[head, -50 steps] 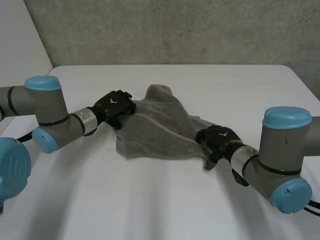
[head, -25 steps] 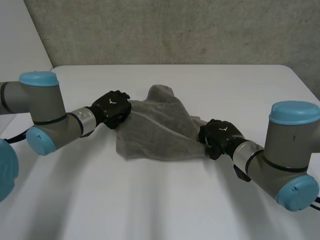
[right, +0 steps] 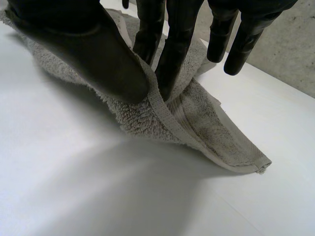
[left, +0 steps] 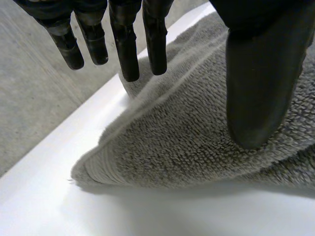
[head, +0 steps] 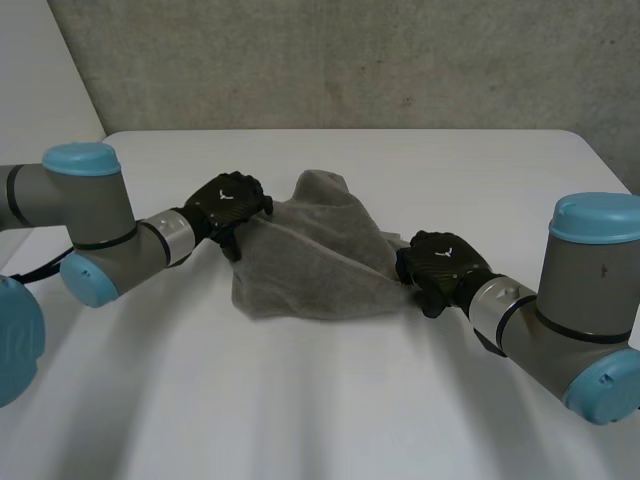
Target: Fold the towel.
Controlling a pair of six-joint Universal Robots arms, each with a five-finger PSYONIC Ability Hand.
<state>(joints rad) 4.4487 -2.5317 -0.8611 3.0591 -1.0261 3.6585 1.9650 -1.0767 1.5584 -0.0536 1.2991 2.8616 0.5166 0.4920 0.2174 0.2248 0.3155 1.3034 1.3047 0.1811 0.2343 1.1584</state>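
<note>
head view: towel point(head: 315, 262) lies crumpled mid-table point(head: 300, 410), between the two hands. its long axis runs roughly hand to hand. left hand point(head: 230, 200) is at the far-left edge, right hand point(head: 438, 262) at the near-right corner. both are on the cloth, neither nearer.

left wrist view: fingers point(left: 129, 54) are straight and spread on the far side of a raised fold. the thumb point(left: 261, 88) is laid flat on the near face. wide gap between them, reads as open and moving, not a pinch. a rounded towel corner sits on the table past the fingertips.

right wrist view: thumb point(right: 98, 54) and two fingers point(right: 172, 59) are pressed together on the hem, pinching the towel. the other fingers are straight and free. the loose corner tip point(right: 256, 164) trails on the table beyond the fingertips.

judgement: the next fold turns on the right-hand corner. the left likely needs a real grip first.
</note>
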